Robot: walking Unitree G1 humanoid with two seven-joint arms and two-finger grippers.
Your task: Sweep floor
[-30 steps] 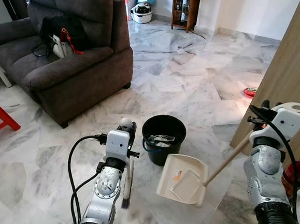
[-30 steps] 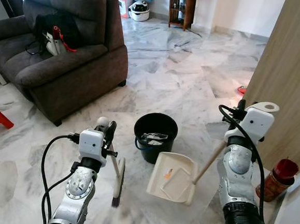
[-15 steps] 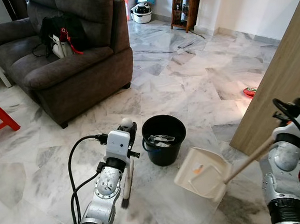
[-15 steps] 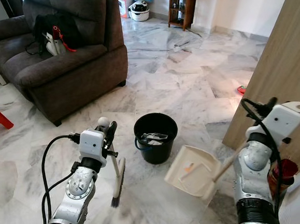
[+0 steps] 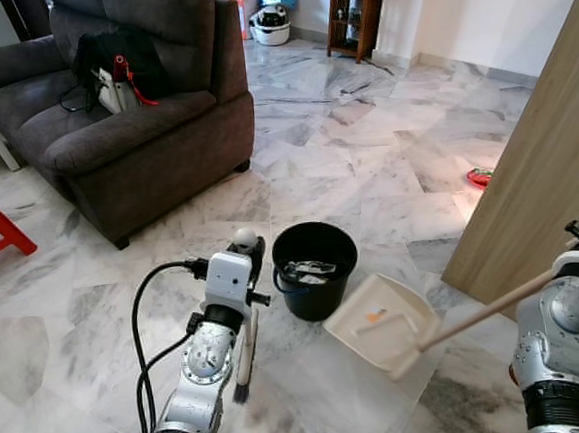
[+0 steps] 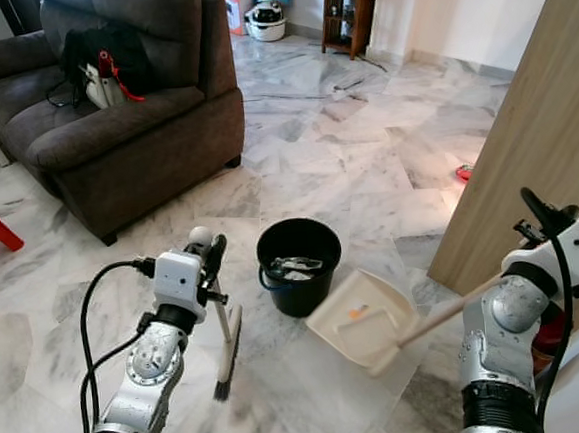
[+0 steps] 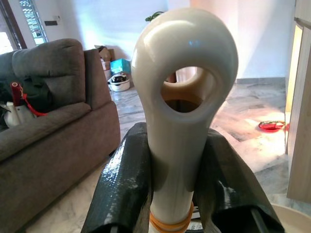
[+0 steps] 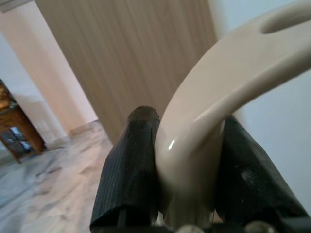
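Dustpan beside the bucket, broom upright on marble floor [image 5: 366,170].
No writing was legible. Right end effector [image 8: 187,160] clamped the dustpan [image 5: 381,322] handle; left end effector [image 7: 175,170] gripped the broom [image 6: 225,347]; black bucket [image 5: 316,269] contents were unclear.

Grey sofa [image 5: 111,120], marble floor [image 5: 366,170]

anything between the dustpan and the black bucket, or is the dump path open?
Nothing visible blocks it. The dustpan, held by its long handle in the right gripper, sits just beside the black bucket with only bare marble between them. The broom in the left gripper stands on the bucket's other side.
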